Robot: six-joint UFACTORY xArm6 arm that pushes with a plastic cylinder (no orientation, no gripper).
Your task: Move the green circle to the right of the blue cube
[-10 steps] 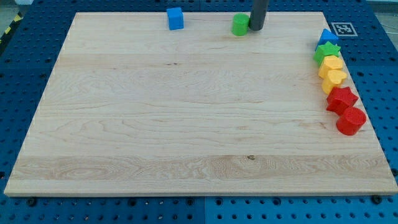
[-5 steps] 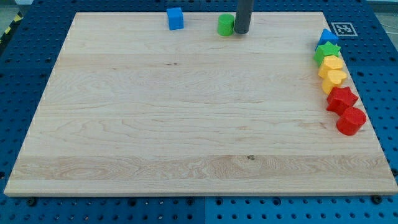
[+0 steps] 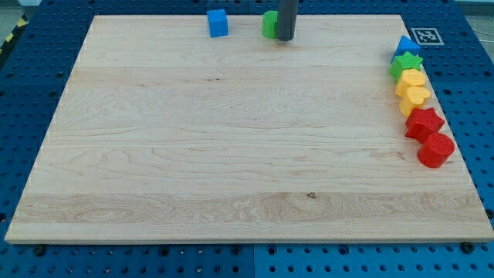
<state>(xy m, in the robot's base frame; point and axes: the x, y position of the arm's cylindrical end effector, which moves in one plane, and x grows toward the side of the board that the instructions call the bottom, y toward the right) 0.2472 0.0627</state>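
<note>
My tip (image 3: 285, 37) sits at the view's top edge of the wooden desk (image 3: 231, 154), pressed against the right side of the green circle (image 3: 269, 24). The dark rod comes straight down from above the frame and covers part of that block, so I can only see its left portion. There is no claw on this arm — just the rod — so there is nothing here to call open, closed or gripping.

The green circle lies to the right of the blue cube (image 3: 218, 23), on about the same line near the desk's far edge. The two are near each other but clearly apart, with a strip of bare wood between them. The blue cube stands alone, touching nothing.

Down the view's right edge runs a tight column of other blocks. At its top is a blue triangle (image 3: 407, 44), just below it a green star (image 3: 406, 63), then two yellow blocks (image 3: 411, 79) (image 3: 414, 98) — their exact shape I can't quite make out from here, perhaps hexagonal or heart-like. Below those sit a red star-like block (image 3: 424, 122) and a red circle (image 3: 436, 150) at the bottom of the column. Each seems to touch or nearly touch its neighbour, and all are well apart from my tip.

A black-and-white marker tag (image 3: 424, 35) sits just past the desk's top right corner, on the blue perforated base (image 3: 23, 100) that surrounds the desk.
</note>
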